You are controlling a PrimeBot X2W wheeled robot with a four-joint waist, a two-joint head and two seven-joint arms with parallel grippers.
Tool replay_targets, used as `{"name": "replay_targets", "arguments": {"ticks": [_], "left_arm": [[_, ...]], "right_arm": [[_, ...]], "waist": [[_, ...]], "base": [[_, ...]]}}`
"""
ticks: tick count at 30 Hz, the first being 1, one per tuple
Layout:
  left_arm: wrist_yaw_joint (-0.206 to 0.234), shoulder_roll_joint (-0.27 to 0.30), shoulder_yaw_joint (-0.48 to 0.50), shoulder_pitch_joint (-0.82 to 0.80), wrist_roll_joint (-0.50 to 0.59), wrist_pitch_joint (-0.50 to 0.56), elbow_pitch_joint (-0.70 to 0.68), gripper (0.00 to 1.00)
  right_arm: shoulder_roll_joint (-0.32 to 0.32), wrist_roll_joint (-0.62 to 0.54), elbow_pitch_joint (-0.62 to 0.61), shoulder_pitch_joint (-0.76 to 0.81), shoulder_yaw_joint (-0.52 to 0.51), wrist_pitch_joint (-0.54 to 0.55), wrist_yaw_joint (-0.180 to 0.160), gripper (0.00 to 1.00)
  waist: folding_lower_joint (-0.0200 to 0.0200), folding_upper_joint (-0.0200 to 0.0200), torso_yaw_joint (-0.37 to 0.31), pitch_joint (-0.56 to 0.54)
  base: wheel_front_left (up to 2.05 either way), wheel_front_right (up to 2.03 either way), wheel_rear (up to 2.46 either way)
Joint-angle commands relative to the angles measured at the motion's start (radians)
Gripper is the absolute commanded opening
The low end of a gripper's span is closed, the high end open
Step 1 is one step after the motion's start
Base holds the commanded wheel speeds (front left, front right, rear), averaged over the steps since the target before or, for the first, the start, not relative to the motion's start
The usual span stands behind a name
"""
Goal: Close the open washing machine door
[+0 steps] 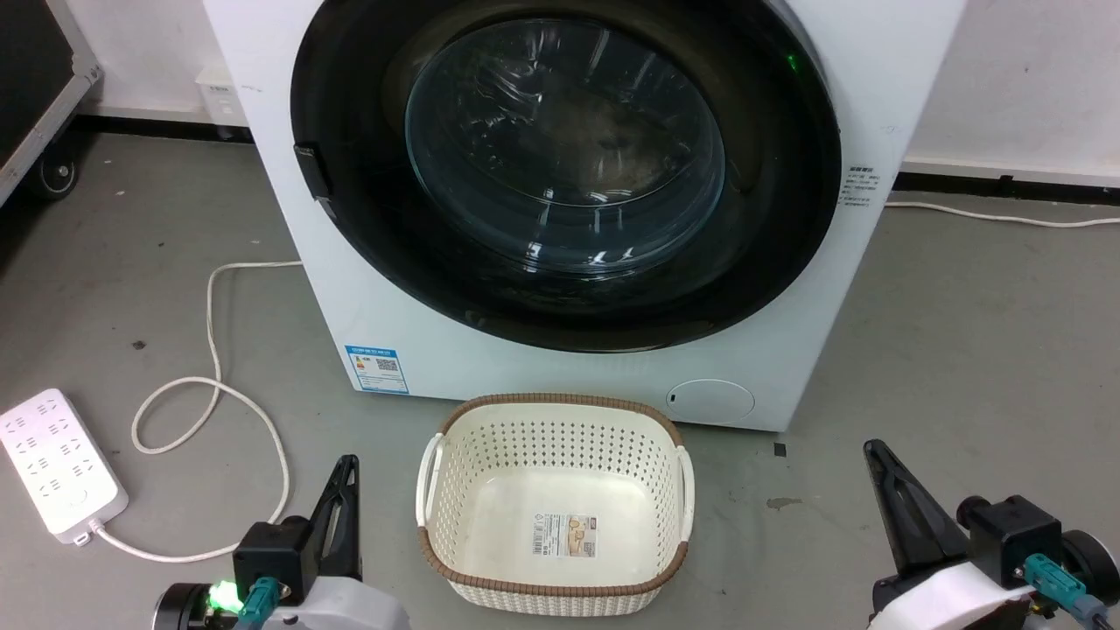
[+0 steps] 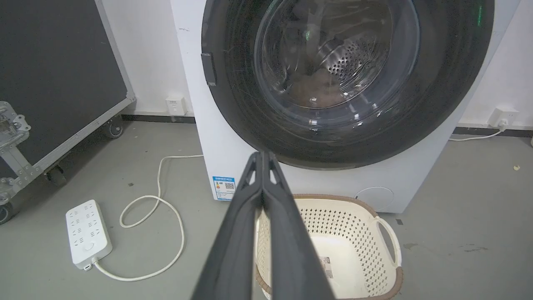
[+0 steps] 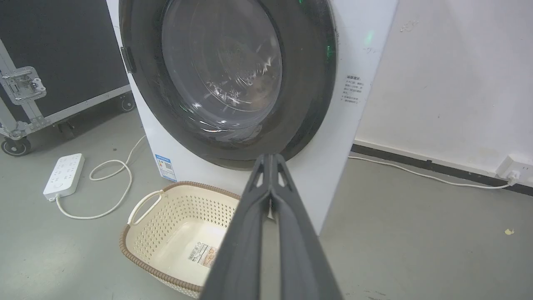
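Grey floor is carrying your washer, door sitting flush. Your left gripper and right gripper are hovering, jaws together, empty.

Washing machine door: big round black frame w/ bulging clear glass centre, sat flush against white washer front, apparently shut; small black tab at left edge.

A cream perforated basket stands on the floor before the round black-framed washing machine door; a white power strip lies left.
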Motion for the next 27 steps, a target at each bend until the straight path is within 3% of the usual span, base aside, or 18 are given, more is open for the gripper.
{"name": "replay_targets", "arguments": {"ticks": [1,27], "left_arm": [[-0.002,0.0,0.005,-0.016,0.008,0.004,-0.005,0.0],[-0.012,0.0,0.023,-0.029,0.03,0.062,-0.025,0.0]], "right_arm": [[0.008,-0.005,-0.007,-0.012,0.0,0.004,0.0,0.0],[0.025,-0.024,-0.022,-0.018,-0.001,0.062,-0.001,0.0]], "waist": [[0.0,0.0,0.001,0.0],[0.0,0.0,0.017,0.001]], "base": [[0.0,0.0,0.0],[0.0,0.0,0.0]]}}
